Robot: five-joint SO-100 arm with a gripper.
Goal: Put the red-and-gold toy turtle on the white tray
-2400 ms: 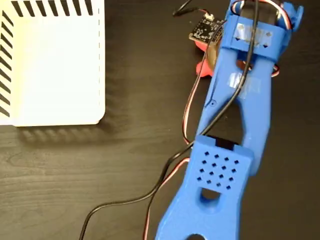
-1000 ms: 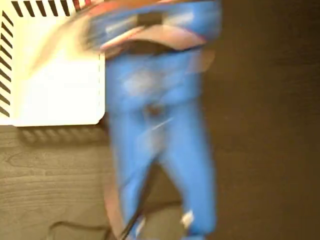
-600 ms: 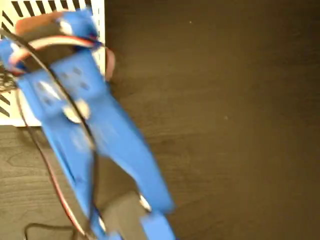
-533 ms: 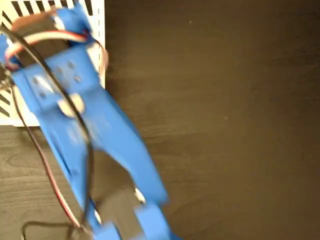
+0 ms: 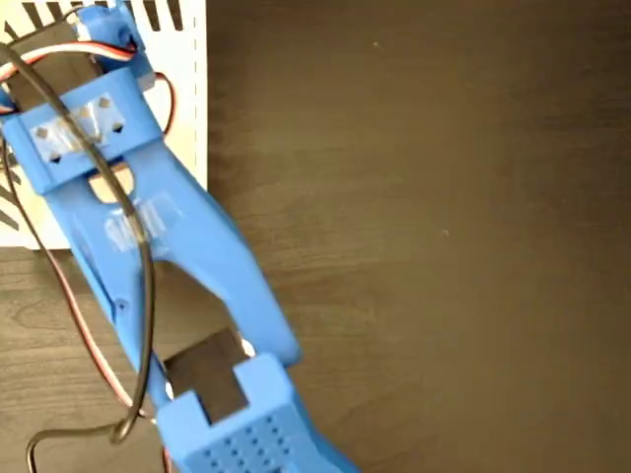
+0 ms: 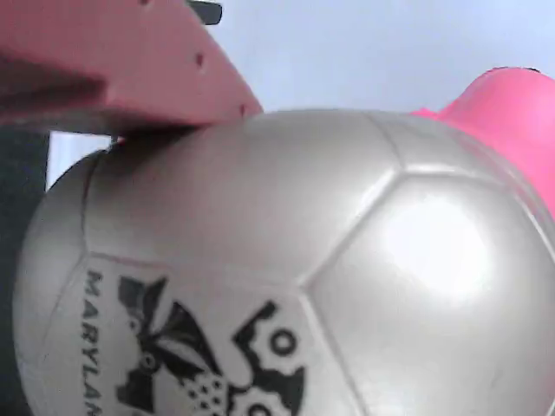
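Red-and-gold toy turtle [image 6: 286, 277]: filling the wrist view, shell pressed against a pink finger [image 6: 130, 61] of the gripper [image 6: 260, 113]; apparently pinched, second finger unseen. Carried over the top-left corner of the table, above the white tray [image 5: 192, 89], not yet released. Remaining: lower, let go. Shell print: dark logo, "MARYLA…" legible, rest cut off

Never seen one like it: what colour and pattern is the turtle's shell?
Shiny pale gold shell, panelled, with a black printed logo; clearest in the wrist view.
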